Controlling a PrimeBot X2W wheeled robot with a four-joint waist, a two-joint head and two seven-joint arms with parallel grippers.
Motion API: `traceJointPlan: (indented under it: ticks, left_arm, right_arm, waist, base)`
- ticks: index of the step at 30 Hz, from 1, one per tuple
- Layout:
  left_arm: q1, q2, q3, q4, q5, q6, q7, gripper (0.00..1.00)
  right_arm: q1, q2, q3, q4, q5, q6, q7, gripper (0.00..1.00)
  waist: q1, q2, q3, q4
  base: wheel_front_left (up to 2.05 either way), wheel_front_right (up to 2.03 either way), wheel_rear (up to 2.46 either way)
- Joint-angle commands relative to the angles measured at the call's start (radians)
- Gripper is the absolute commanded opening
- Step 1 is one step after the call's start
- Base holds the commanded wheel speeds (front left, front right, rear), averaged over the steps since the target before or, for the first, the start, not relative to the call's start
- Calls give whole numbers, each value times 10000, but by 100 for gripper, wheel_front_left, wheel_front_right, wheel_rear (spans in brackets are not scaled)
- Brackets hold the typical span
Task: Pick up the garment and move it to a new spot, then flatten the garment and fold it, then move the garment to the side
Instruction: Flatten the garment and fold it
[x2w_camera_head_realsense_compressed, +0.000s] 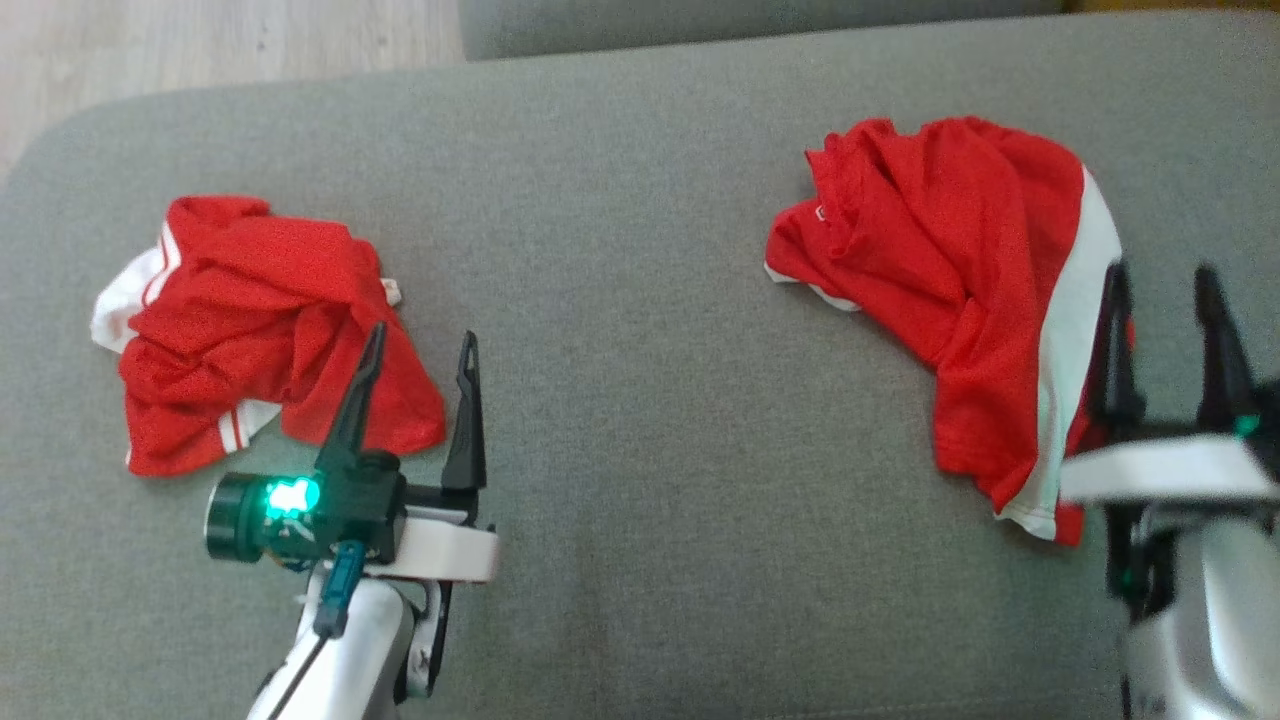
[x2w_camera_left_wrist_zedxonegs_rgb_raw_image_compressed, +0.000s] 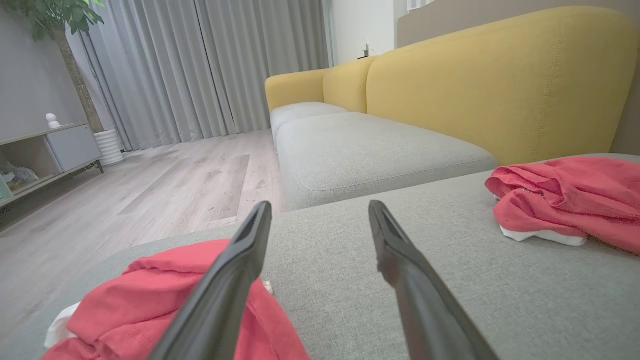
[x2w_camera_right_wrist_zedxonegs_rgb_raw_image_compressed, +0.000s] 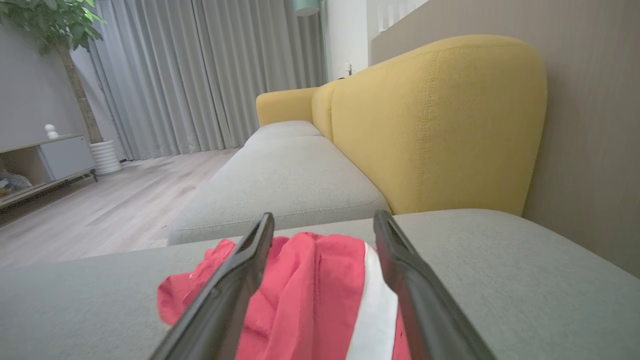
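Observation:
Two crumpled red garments with white trim lie on the grey cushion (x2w_camera_head_realsense_compressed: 620, 330). One garment (x2w_camera_head_realsense_compressed: 260, 330) is at the left, the other garment (x2w_camera_head_realsense_compressed: 960, 300) at the right. My left gripper (x2w_camera_head_realsense_compressed: 420, 345) is open, hovering at the right edge of the left garment (x2w_camera_left_wrist_zedxonegs_rgb_raw_image_compressed: 165, 300), nothing between its fingers. My right gripper (x2w_camera_head_realsense_compressed: 1165, 280) is open too, over the white-striped right edge of the right garment (x2w_camera_right_wrist_zedxonegs_rgb_raw_image_compressed: 320, 290). In the left wrist view the right garment (x2w_camera_left_wrist_zedxonegs_rgb_raw_image_compressed: 570, 200) shows at the far right.
The grey cushion stretches wide between the two garments. A yellow sofa back (x2w_camera_left_wrist_zedxonegs_rgb_raw_image_compressed: 500, 85) and a further grey seat (x2w_camera_left_wrist_zedxonegs_rgb_raw_image_compressed: 370, 150) lie beyond. Wood floor (x2w_camera_head_realsense_compressed: 200, 45) runs past the cushion's far left edge. A cabinet (x2w_camera_left_wrist_zedxonegs_rgb_raw_image_compressed: 45, 155) and a potted plant (x2w_camera_left_wrist_zedxonegs_rgb_raw_image_compressed: 70, 60) stand across the room.

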Motion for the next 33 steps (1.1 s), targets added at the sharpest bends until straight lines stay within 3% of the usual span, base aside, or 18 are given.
traceJointPlan:
  ticks: [1, 16, 26, 27, 28, 33]
  left_arm:
    - [-418, 127, 466, -265, 101, -39, -39, 100]
    - [-873, -185, 664, 30, 455, -346, -39, 100]
    - [-951, -259, 790, 44, 620, -430, -40, 100]
    - [-980, -273, 794, 63, 637, -442, -40, 100]
    - [-1003, -289, 798, 78, 653, -451, -40, 100]
    - [-1022, -343, 858, 139, 685, -500, -40, 100]
  right_arm:
    - [-799, -56, 9, 130, -188, 75, -109, 100]
    - [-4036, -56, -2915, 5757, -1675, 75, 669, 100]
    - [-5102, -56, -3799, 7879, -2174, 75, 419, 100]
    - [-5176, -56, -3910, 8033, -2294, 75, 391, 44]
    - [-5251, -56, -4001, 8176, -2398, 75, 354, 0]
    - [-5555, -56, -4375, 8222, -2925, 75, 56, 0]
  waist:
    - [-1, 0, 276, -31]
    - [-1, 0, 1127, 406]
    - [-1, 0, 1390, 426]
    - [-1, 0, 1403, 422]
    - [-1, 0, 1407, 414]
    - [-1, 0, 1307, 311]
  base:
    - [0, 0, 0]
    - [0, 0, 0]
    - [0, 0, 0]
    - [0, 0, 0]
    - [0, 0, 0]
    - [0, 0, 0]
